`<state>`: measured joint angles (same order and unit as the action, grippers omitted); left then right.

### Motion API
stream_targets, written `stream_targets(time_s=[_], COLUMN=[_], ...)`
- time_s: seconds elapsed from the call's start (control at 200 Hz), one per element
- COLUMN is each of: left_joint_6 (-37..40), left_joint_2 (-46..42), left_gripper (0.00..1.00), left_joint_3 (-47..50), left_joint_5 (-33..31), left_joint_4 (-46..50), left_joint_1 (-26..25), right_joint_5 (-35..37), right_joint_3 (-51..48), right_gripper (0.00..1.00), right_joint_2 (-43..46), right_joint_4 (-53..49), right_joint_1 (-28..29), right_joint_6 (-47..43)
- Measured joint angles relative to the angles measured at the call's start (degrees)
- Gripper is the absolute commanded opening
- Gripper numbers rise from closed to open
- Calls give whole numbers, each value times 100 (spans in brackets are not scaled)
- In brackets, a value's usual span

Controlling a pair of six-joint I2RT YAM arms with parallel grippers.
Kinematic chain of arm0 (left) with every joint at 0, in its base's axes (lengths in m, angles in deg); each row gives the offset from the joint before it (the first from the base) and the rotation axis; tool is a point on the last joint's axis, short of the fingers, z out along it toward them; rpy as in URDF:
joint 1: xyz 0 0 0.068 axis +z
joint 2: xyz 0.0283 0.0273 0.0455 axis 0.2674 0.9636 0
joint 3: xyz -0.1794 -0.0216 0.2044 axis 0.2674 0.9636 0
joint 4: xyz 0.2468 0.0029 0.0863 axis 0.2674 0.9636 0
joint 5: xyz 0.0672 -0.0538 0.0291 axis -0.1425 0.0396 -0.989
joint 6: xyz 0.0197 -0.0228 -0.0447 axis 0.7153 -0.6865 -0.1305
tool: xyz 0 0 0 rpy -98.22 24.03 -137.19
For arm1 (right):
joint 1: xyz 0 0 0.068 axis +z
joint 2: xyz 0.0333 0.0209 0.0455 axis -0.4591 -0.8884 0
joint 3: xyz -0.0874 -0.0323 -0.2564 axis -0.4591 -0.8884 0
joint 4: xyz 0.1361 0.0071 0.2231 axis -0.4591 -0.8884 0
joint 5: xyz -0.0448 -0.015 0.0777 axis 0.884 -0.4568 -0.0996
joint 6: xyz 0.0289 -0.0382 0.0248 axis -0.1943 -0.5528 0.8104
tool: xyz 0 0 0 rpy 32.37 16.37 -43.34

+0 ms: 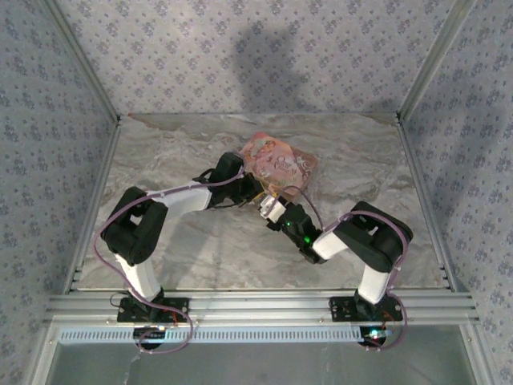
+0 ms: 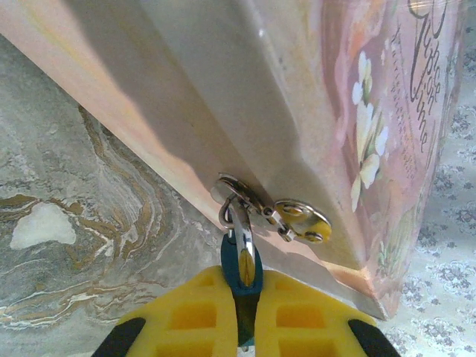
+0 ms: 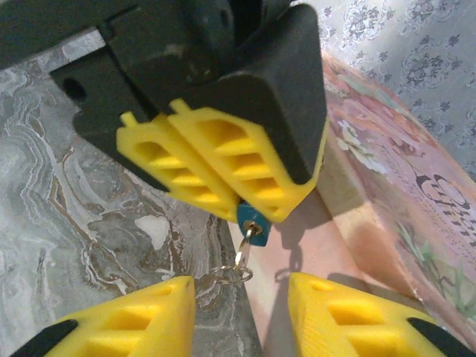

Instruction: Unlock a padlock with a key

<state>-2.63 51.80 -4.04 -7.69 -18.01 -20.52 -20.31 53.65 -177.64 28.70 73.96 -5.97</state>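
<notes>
Pink and printed with cartoon flowers, the box point(image 1: 282, 160) lies on the marbled table point(image 1: 184, 257) with both arms bent in toward its near edge. From where I stand it looks shut, and I can't tell what, if anything, is inside it. Small metal keys hang in front of its edge on a wire loop point(image 2: 227, 186).

The padlock point(image 2: 239, 271) hangs right at that edge. Its blue body is squeezed tight between the yellow fingers point(image 2: 193, 312) of the left gripper point(image 2: 242, 290). Its long axis runs in line with those fingers. The silvery key point(image 2: 236, 223) points out of the lock past the fingertips toward the box and has the loop on its end, while the blue body points back into the grip.

The right gripper point(image 3: 242, 288) hovers just short of the lock and faces it. Its fingers point(image 3: 349, 312) are partly open with nothing between them. In the right wrist view the blue end pokes out below the left gripper's fingertips, with the silver part and the loop just beneath it
</notes>
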Motion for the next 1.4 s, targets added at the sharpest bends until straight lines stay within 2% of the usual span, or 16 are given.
stream_targets(time_s=[0.42, 1.399], left_joint_6=[-28, -133], left_joint_2=[0, 0], left_gripper=[0, 0], left_joint_3=[9, 24], left_joint_5=[2, 87], left_joint_4=[-2, -50], left_joint_1=[0, 0], right_joint_5=[-101, 52], right_joint_3=[175, 269], right_gripper=[24, 21], right_joint_2=[-140, -404], right_joint_4=[85, 109], right_joint_1=[-63, -37], right_joint_6=[50, 387])
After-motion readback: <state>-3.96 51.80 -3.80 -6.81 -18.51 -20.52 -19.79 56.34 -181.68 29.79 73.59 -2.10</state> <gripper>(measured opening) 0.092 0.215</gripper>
